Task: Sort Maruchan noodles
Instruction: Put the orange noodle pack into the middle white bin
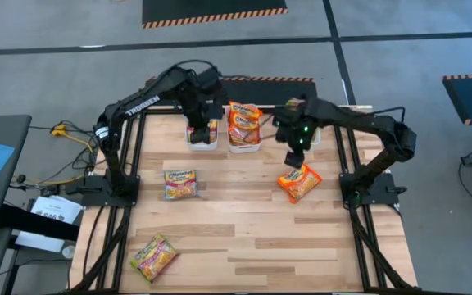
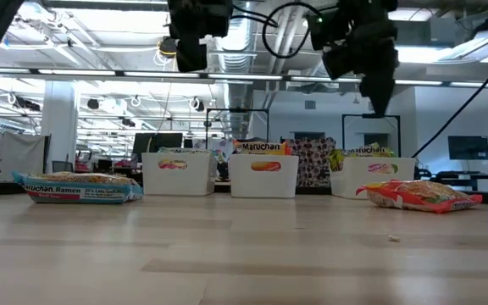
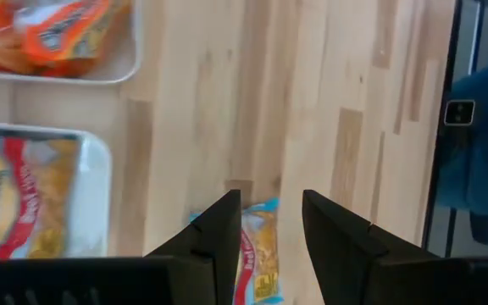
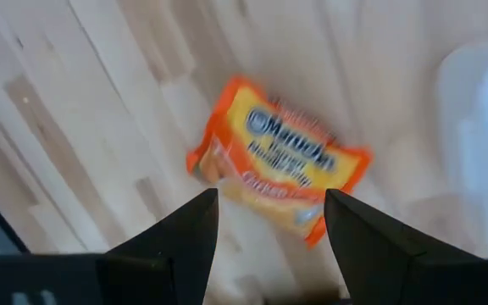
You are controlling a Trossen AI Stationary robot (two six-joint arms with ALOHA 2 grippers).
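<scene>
Three Maruchan packets lie flat on the wooden table: an orange one (image 1: pixel 300 182) (image 4: pixel 278 169), a blue one (image 1: pixel 181 184) (image 3: pixel 259 254) and a green-pink one (image 1: pixel 154 256). More packets stand in three white bins at the far edge: the left (image 1: pixel 202 138), the middle (image 1: pixel 244 131) and the right (image 2: pixel 371 176). My left gripper (image 1: pixel 199 123) (image 3: pixel 271 199) hangs open and empty above the left bin. My right gripper (image 1: pixel 293 152) (image 4: pixel 271 196) hangs open and empty high above the orange packet, near the right bin.
The arms' black frames run along the table's left and right edges (image 1: pixel 125 188) (image 1: pixel 355 192). The bins stand in a row along the far edge. Bare wood (image 1: pixel 244 221) lies between the loose packets in the middle and near part.
</scene>
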